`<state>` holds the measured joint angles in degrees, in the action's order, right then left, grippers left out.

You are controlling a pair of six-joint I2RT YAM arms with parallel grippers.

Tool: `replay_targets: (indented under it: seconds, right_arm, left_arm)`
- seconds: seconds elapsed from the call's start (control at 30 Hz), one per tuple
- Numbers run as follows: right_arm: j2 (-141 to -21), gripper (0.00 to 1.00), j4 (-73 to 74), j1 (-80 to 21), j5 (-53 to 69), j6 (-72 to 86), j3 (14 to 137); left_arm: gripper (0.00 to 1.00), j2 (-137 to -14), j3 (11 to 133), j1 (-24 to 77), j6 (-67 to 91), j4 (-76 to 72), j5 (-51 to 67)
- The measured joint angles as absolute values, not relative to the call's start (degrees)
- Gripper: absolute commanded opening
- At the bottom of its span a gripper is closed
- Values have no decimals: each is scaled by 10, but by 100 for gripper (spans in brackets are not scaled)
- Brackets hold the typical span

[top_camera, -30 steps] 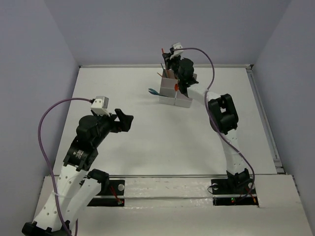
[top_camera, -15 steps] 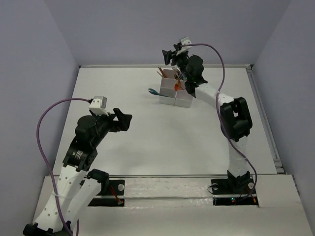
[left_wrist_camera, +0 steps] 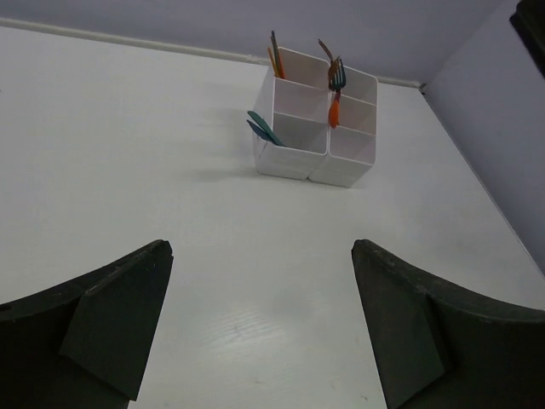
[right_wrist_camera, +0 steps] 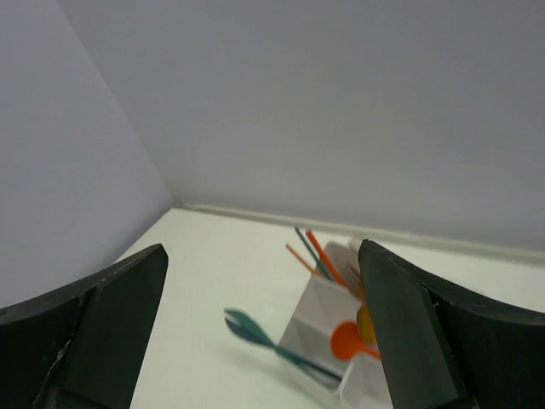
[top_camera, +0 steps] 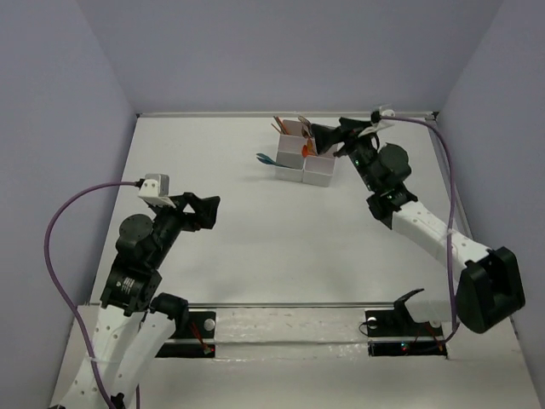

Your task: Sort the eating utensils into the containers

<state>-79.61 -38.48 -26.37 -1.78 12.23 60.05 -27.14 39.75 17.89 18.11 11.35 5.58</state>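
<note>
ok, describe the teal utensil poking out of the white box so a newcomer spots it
At the far middle of the table stands a white box of square compartments. A teal utensil leans out over its left wall. The other utensils stand steeper inside; only this one tips low and outward.

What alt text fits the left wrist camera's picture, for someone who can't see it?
A white compartment block stands on a white table, with orange and teal utensils sticking out of it. In the foreground, the left gripper shows two dark fingers wide apart, holding nothing.
</note>
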Motion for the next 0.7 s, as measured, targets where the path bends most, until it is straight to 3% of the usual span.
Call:
replay_targets:
  seconds: [0.27,0.47,0.7]
  right_arm:
    - [-532,100,-312,-264,-21,219,308]
    - [-274,100,-191,-266,-112,220,262]
    - [-223,100,-125,-267,-173,223,247]
  left_arm:
    - [99,-220,381,179,183,100,32]
    - [99,-197,379,179,183,91,24]
    - [99,-190,377,175,180,88,23]
